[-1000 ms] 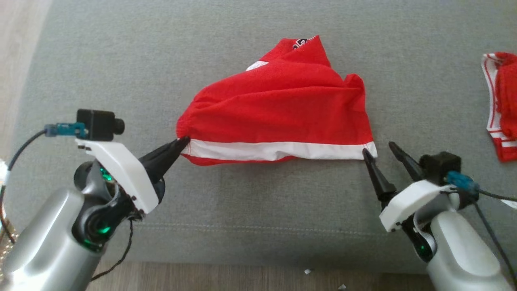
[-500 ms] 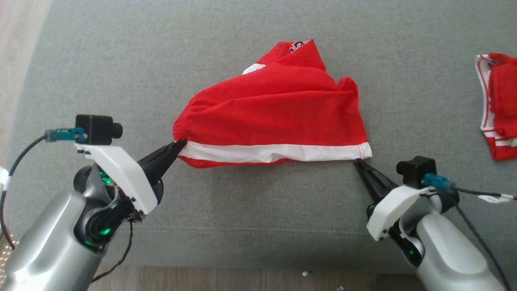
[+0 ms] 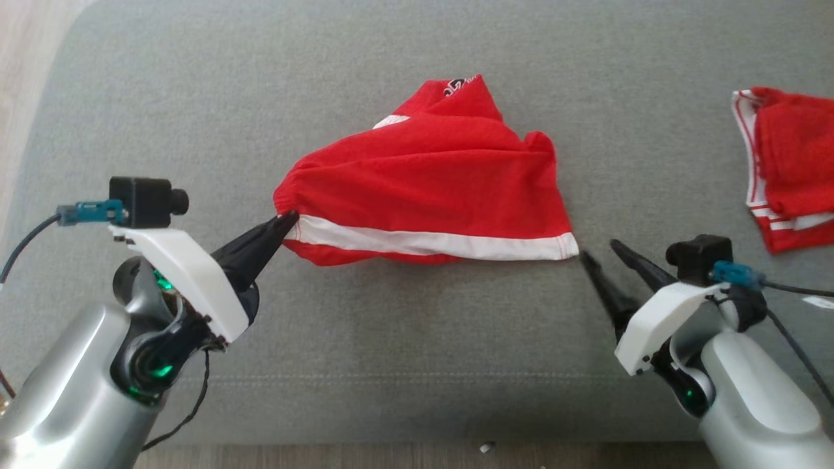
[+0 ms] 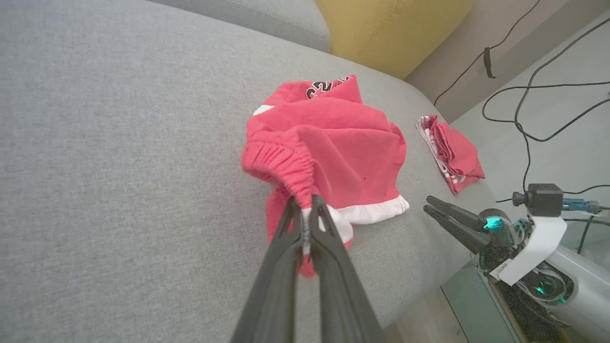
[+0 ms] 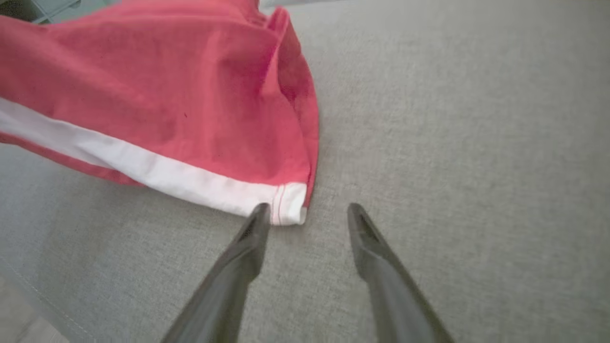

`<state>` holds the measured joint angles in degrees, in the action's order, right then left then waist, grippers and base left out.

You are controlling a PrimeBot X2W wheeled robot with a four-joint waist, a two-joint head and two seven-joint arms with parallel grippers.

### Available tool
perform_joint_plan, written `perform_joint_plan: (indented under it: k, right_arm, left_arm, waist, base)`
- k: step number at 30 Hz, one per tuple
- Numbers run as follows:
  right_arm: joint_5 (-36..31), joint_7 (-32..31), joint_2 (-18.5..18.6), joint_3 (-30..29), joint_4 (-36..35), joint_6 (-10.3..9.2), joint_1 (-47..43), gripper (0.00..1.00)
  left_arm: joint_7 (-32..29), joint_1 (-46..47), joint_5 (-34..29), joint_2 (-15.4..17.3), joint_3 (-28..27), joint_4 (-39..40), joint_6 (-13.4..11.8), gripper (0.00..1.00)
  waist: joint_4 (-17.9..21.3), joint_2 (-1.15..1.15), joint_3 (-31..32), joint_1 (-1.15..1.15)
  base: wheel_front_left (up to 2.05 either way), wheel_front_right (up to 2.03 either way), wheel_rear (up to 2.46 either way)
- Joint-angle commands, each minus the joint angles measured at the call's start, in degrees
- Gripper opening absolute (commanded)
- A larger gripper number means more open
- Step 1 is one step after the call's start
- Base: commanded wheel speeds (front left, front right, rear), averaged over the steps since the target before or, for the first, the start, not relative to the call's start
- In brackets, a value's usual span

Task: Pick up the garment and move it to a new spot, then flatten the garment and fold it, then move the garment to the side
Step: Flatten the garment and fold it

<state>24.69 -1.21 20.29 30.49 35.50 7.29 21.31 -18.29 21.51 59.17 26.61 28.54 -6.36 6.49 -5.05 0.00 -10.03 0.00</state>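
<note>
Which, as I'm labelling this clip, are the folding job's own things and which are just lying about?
Job: red garment, pinched at its elastic end by the shut left tool; open right tool near its white-striped corner.
Lying about: second red garment at the right, yellow cushion, floor cables.

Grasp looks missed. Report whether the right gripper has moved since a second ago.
Yes. Against the hem corner of the garment, the right gripper has shifted slightly right: it straddled the corner before, now stands open just off it.
</note>
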Motion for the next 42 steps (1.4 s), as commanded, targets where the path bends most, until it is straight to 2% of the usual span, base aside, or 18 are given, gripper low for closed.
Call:
perform_joint_plan:
  k: [1,7,8,10,11,12,13,18,23,27,30,33,37,39,42]
  right_arm:
    - [0.58,-0.38,-0.2,0.79,-0.66,0.2,1.03,1.0]
    - [1.34,0.5,-2.24,0.91,4.69,0.2,2.16,1.0]
    - [1.61,0.74,-2.71,1.26,6.51,0.2,2.6,0.94]
    - [1.69,1.36,-3.1,1.34,8.1,0.2,3.38,0.67]
    - [1.62,1.83,-3.28,1.34,8.78,0.2,3.82,0.46]
    - [1.45,2.44,-3.42,1.57,9.26,0.2,4.22,0.38]
    - [1.52,2.86,-3.61,1.86,9.74,0.2,4.48,0.0]
    - [2.76,3.59,-3.91,3.9,10.52,0.2,5.11,0.0]
    - [5.52,3.09,-2.28,6.59,9.36,0.2,5.22,0.0]
    - [8.92,4.5,0.24,5.51,5.34,0.2,6.3,0.0]
    - [12.16,4.53,3.19,2.96,-0.27,0.2,8.6,0.0]
    - [14.08,3.32,7.42,-1.05,-7.0,0.2,13.16,0.0]
    - [13.0,-0.31,11.2,-6.77,-13.18,0.2,22.72,0.0]
    - [11.43,-2.45,11.05,-8.96,-13.73,0.2,28.81,0.0]
    - [8.9,-4.44,8.55,-11.13,-11.85,0.2,38.56,0.0]
  left_arm:
    - [0.34,2.88,0.03,1.94,-3.16,1.71,-0.12,0.0]
    - [0.58,4.08,0.06,0.63,-2.24,0.67,0.08,0.0]
    - [0.86,4.56,0.25,0.33,-2.17,0.1,0.19,0.0]
    - [1.14,4.95,0.43,0.12,-2.04,-0.46,0.32,0.0]
    - [1.25,5.08,0.51,0.03,-1.94,-0.69,0.38,0.0]
    - [1.32,5.19,0.57,-0.03,-1.82,-0.91,0.43,0.0]
    - [1.39,5.27,0.63,-0.08,-1.7,-1.1,0.47,0.0]
    - [1.84,5.41,0.97,-0.19,-1.46,-1.83,0.61,0.0]
    - [2.7,5.61,1.24,-0.22,-1.24,-2.17,0.74,0.0]
    - [3.58,6.58,1.72,-0.1,-1.06,-0.75,0.87,0.0]
    - [3.09,9.05,4.66,-0.76,-1.58,2.24,0.94,0.0]
    - [1.4,14.1,7.42,-0.62,-2.65,5.72,0.97,0.0]
    - [-1.22,24.3,6.71,0.25,-3.92,6.29,0.74,0.0]
    - [-1.85,30.73,4.55,-0.08,-4.0,4.48,0.34,0.0]
    - [-0.55,41.14,-1.11,-1.29,-3.14,0.26,0.31,0.0]
  waist:
    - [-0.61,0.0,-0.66,0.0]
    - [-2.78,0.0,-1.59,0.0]
    - [-3.38,0.0,-1.58,0.0]
    - [-3.72,0.0,-1.57,0.0]
    - [-3.83,0.0,-1.54,0.0]
    - [-3.92,0.0,-1.5,0.0]
    - [-3.96,0.0,-1.43,0.0]
    - [-3.87,0.0,-0.91,0.0]
    - [-3.47,0.0,-0.32,0.0]
    - [-2.71,0.0,0.34,0.0]
    - [-1.77,0.0,0.65,0.0]
    - [-0.26,0.0,0.35,0.0]
    - [2.44,0.0,-2.08,0.0]
    - [3.94,0.0,-4.12,0.0]
    - [6.32,0.0,-7.91,0.0]
  base:
    - [0.0,0.0,0.0]
    - [0.0,0.0,0.0]
    - [0.0,0.0,0.0]
    - [0.0,0.0,0.0]
    - [0.0,0.0,0.0]
    - [0.0,0.0,0.0]
    - [0.0,0.0,0.0]
    - [0.0,0.0,0.0]
    - [0.0,0.0,0.0]
    - [0.0,0.0,0.0]
    - [0.0,0.0,0.0]
    - [0.0,0.0,0.0]
    - [0.0,0.0,0.0]
    - [0.0,0.0,0.0]
    - [0.0,0.0,0.0]
